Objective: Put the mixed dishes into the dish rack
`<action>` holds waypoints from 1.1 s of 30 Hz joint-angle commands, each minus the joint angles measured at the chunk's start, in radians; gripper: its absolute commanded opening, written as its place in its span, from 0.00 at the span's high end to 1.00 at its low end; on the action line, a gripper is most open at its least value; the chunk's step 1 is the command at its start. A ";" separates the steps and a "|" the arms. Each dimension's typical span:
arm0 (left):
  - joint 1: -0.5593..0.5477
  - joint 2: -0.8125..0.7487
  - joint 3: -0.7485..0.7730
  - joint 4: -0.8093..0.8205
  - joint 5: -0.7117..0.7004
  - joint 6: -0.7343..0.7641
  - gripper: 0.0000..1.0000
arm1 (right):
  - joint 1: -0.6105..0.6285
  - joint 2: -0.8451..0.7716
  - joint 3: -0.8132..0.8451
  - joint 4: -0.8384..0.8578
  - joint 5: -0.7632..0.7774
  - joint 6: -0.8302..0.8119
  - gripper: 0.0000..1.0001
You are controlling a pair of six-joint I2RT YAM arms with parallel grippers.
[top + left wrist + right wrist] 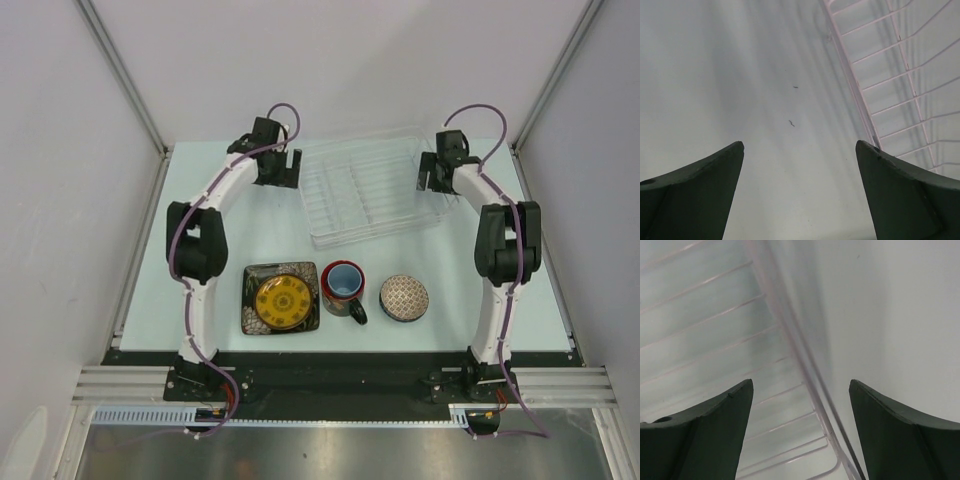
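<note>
The clear dish rack sits at the back middle of the table with nothing in it. In a row near the front stand the square dark plate with a yellow centre, the red mug and the small patterned bowl. My left gripper hangs open just left of the rack. In the left wrist view bare table lies between its fingers and the rack's rim runs along the right. My right gripper is open at the rack's right side, and the rack's rim passes between its fingertips untouched.
White enclosure walls stand on both sides and behind the table. A black strip and an aluminium rail mark the near edge by the arm bases. The dishes stand between the two arms, in front of the rack.
</note>
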 commanded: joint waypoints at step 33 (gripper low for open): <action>-0.040 -0.390 -0.548 0.154 0.116 0.045 0.00 | 0.246 -0.198 -0.180 -0.051 0.034 0.083 0.00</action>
